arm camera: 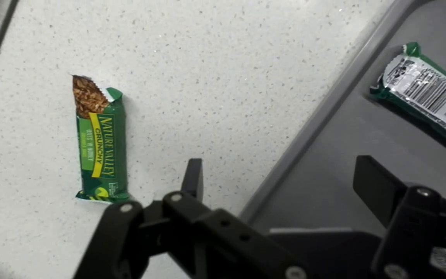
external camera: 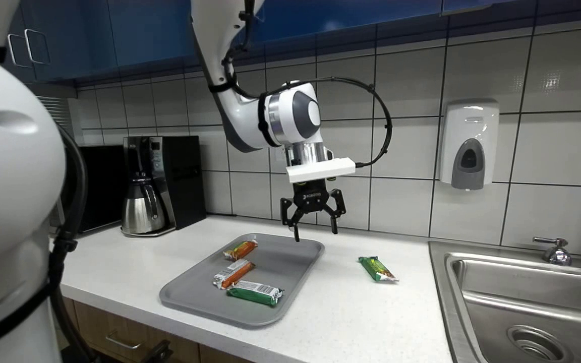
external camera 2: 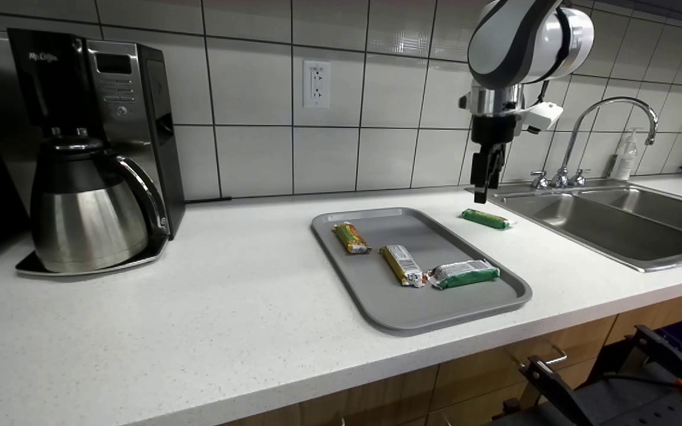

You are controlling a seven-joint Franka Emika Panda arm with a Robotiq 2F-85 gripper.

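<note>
Gripper (external camera: 315, 234) hangs with jaws spread wide, nothing between them. The green Nature Valley Oats 'n Honey bar (arm camera: 101, 151) lies on the bench (external camera 2: 228, 325) between the grey tray (external camera: 275, 264) and the steel sink (external camera 2: 607, 228); three wrapped bars (external camera 2: 403, 265) lie on the tray.

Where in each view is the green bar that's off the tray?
In an exterior view: green bar, right half, below middle.
In an exterior view: green bar, right half, mid-height.
Wrist view: green bar, left half, mid-height.
Shared landmark: gray tray, beside it in all three views.
</note>
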